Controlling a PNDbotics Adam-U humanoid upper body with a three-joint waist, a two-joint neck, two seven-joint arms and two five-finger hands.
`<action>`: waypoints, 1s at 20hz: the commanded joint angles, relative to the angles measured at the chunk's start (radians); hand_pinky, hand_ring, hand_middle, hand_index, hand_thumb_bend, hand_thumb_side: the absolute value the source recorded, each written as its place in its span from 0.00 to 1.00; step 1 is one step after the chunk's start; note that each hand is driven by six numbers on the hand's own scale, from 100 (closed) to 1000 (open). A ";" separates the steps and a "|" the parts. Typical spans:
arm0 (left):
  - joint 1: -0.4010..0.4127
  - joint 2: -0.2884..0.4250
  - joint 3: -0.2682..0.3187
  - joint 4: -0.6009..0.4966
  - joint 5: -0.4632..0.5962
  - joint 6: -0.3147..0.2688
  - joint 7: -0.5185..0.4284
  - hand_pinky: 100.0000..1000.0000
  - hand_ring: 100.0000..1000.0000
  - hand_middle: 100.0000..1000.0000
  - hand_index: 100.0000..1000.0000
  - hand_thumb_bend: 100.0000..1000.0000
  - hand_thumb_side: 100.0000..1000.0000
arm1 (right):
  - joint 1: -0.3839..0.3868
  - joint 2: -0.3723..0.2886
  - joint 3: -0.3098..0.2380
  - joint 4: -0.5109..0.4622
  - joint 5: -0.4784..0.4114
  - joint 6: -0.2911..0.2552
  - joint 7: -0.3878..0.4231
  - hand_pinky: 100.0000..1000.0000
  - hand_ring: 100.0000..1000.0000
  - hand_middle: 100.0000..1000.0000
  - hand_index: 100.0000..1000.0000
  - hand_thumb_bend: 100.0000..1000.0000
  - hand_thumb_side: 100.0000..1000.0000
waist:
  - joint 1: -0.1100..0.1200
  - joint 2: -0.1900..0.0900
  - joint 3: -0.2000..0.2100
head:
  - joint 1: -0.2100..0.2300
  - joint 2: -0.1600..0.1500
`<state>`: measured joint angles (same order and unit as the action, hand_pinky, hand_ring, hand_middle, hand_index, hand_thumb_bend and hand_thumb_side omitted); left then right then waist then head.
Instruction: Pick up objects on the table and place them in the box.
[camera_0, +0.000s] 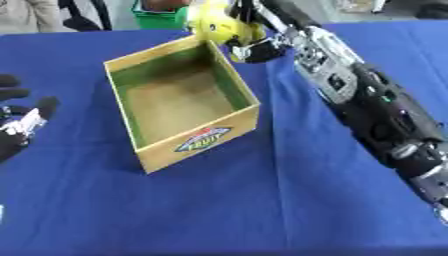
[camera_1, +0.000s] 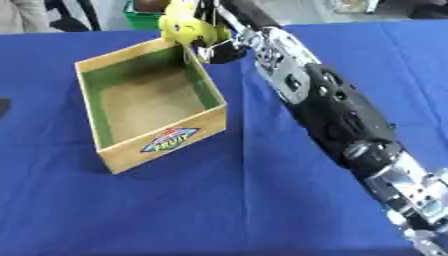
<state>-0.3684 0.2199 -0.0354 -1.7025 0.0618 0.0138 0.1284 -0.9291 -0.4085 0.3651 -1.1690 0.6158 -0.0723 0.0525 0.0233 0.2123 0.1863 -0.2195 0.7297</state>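
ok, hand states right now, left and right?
Left robot hand: open, idle at left edge.
Right robot hand: closed on yellow object at the box far corner.

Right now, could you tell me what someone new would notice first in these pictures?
The long black and silver right arm crosses the blue table from the lower right to the far middle. There its right hand holds a yellow object at the far corner of the box, an open wooden crate with a green lining and nothing visible inside. The left hand shows at the left edge.
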 joint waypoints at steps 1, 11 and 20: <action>-0.007 0.010 -0.004 -0.011 0.001 -0.001 -0.005 0.45 0.61 0.56 0.61 0.70 0.09 | -0.031 0.029 0.006 0.025 0.026 -0.025 0.008 0.45 0.39 0.09 0.15 0.00 0.00 | 0.004 -0.021 0.004 | -0.007 0.008; -0.006 0.008 -0.007 -0.010 0.002 -0.001 -0.009 0.45 0.61 0.56 0.61 0.70 0.09 | -0.039 0.102 0.026 0.092 0.059 -0.065 0.051 0.50 0.45 0.21 0.27 0.00 0.00 | 0.006 -0.024 0.008 | -0.014 0.011; -0.006 0.008 -0.005 -0.010 0.002 -0.002 -0.006 0.45 0.61 0.56 0.61 0.70 0.09 | -0.033 0.093 0.027 0.092 0.079 -0.057 0.134 0.67 0.72 0.72 0.79 0.26 0.26 | 0.004 -0.023 0.000 | -0.010 0.010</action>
<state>-0.3681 0.2187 -0.0412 -1.6998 0.0634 0.0137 0.1233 -0.9413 -0.3015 0.3957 -1.0616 0.6853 -0.1299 0.1757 0.0251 0.2089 0.1847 -0.2309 0.7377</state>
